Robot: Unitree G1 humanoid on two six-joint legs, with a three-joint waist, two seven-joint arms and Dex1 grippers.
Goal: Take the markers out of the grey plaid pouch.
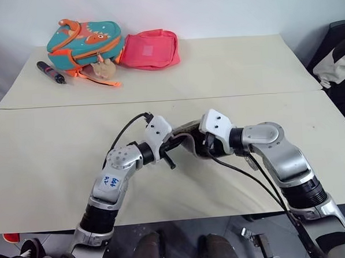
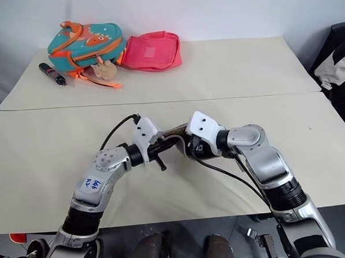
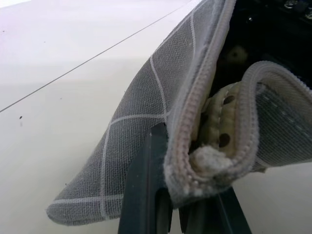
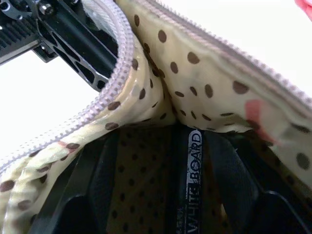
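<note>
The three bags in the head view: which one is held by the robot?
The grey plaid pouch, held by the left gripper. The teal-and-orange backpack and pink pouch lie untouched on the far table.

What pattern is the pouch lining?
Pale yellow with brown dots; the grey plaid pouch lining shows best in the right wrist view.

My right tool (image 4: pixel 195 204) sits inside the grey plaid pouch (image 3: pixel 146 112), so its fingertips are surrounded by the speckled lining. A black marker (image 4: pixel 194 185) lettered "WHITE BOARD" is cut off by the picture's edge. From the head views, my wrists cover most of the pouch.
</note>
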